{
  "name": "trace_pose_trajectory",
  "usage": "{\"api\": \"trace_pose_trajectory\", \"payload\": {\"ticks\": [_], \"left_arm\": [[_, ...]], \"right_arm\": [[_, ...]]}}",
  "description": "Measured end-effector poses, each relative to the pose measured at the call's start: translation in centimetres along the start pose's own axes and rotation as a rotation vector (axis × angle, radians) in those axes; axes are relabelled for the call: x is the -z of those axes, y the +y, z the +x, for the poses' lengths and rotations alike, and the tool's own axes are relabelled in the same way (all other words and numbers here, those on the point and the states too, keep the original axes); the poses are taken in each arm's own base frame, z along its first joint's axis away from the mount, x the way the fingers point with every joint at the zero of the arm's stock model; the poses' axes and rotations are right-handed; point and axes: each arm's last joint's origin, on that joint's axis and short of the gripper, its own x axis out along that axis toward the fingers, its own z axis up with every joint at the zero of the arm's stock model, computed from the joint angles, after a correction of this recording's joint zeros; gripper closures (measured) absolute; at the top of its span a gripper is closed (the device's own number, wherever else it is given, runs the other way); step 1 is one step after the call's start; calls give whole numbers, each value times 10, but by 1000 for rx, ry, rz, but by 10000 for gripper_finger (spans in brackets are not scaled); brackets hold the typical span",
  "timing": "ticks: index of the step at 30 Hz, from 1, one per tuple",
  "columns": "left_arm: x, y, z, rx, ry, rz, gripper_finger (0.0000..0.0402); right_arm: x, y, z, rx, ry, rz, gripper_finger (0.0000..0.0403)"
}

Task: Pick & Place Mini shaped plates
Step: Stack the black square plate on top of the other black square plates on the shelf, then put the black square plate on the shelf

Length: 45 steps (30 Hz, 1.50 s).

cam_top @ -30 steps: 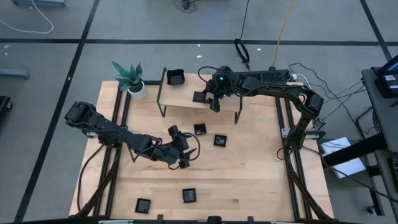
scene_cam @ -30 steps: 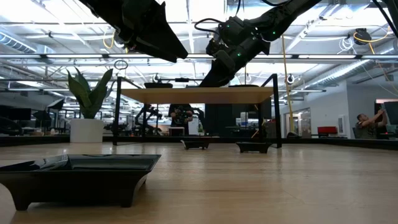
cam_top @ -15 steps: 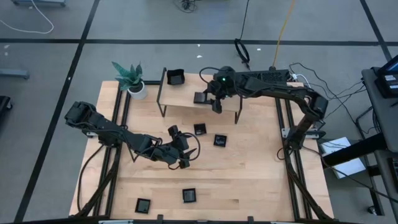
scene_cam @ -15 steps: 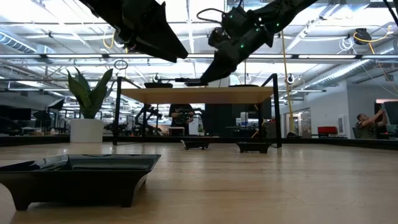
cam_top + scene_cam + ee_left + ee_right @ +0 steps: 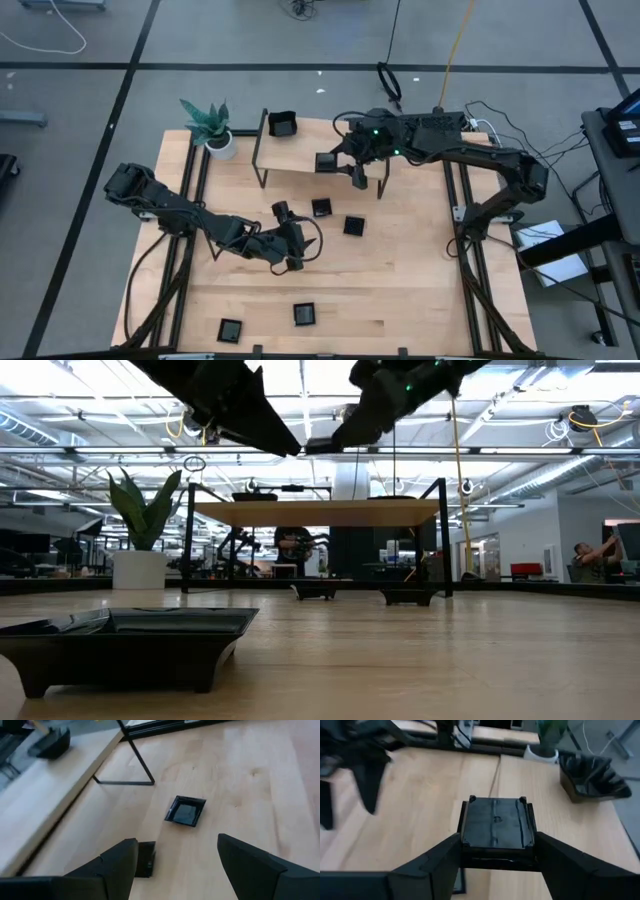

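A: Where is the right tool?

B: Above the small raised shelf at the back of the counter; its fingers clamp a square black mini plate, turned bottom-up in the wrist view; from above that plate shows as a dark square at the middle of the shelf's front edge.

A: And the left tool?

B: Out over the middle of the counter, spread wide, holding nothing; its two dark fingers frame bare wood; a square plate lies flat a little beyond them, and another plate sits just beside the near finger, partly hidden.

A: The other plates?

B: A taller black dish stands on the shelf's left end, near the potted plant; two plates lie on the counter just in front of the shelf; two more lie near the front edge; in the low view one plate fills the foreground, sitting flat on the wood.
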Motion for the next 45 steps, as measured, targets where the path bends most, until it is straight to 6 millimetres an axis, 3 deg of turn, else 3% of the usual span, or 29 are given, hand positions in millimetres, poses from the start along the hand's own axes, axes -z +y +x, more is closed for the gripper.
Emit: {"api": "trace_pose_trajectory", "payload": {"ticks": [9, 16, 20, 26, 32, 37, 40, 45], "left_arm": [[-2, 7, 4, -61, -3, 313, 128], [-19, 11, -1, -345, -67, 531, 128], [-32, 12, -5, -427, -128, 513, 128], [-27, 14, -2, -407, -117, 414, 128], [-17, 10, 2, -229, -123, 117, 128], [-3, 4, 4, -75, -28, -52, 128], [6, -2, 12, -30, 22, -81, 128], [16, -14, 33, -15, 23, -82, 128]], "right_arm": [[-18, 35, -31, -69, -37, -41, 166], [-26, 63, -49, -142, -43, -60, 165], [-29, 75, -54, -175, -52, -77, 165], [-24, 88, -53, -222, 7, -61, 165], [10, 105, -38, -279, 134, -43, 165], [48, 124, -45, -193, 390, -49, 165], [71, 133, -51, -121, 491, -36, 165], [114, 144, -46, -110, 504, 50, 165]]}}
